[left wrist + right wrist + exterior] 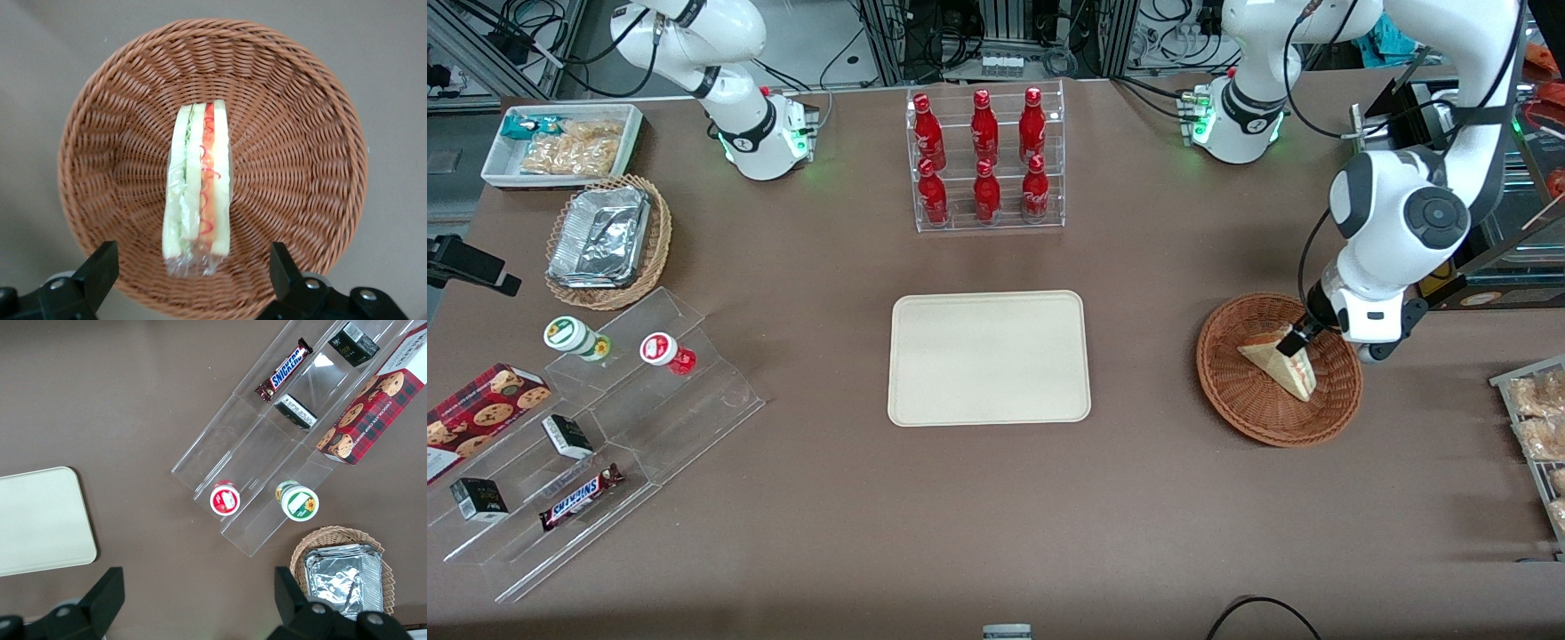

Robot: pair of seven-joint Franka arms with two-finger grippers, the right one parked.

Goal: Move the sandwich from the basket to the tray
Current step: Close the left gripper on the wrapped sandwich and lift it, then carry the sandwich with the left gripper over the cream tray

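The sandwich (pixel 1282 369), a white-bread wedge wrapped in clear film with red and green filling, lies in the round reddish-brown wicker basket (pixel 1232 391) toward the working arm's end of the table. The left arm's gripper (pixel 1292 342) hangs just above the sandwich's end farther from the front camera. In the left wrist view the sandwich (pixel 199 180) stands on edge in the basket (pixel 300 133), and the gripper (pixel 190 273) is open, its black fingers (pixel 100 267) wide apart on either side of the wrapped end and not touching it. The cream tray (pixel 989 357) lies at the table's middle with nothing on it.
A clear rack of red bottles (pixel 985 156) stands farther from the front camera than the tray. A stepped acrylic stand (pixel 605 427) with snacks, a tan wicker basket of foil containers (pixel 609 240) and a white snack bin (pixel 560 142) lie toward the parked arm's end. Bagged snacks (pixel 1538 418) sit beside the basket.
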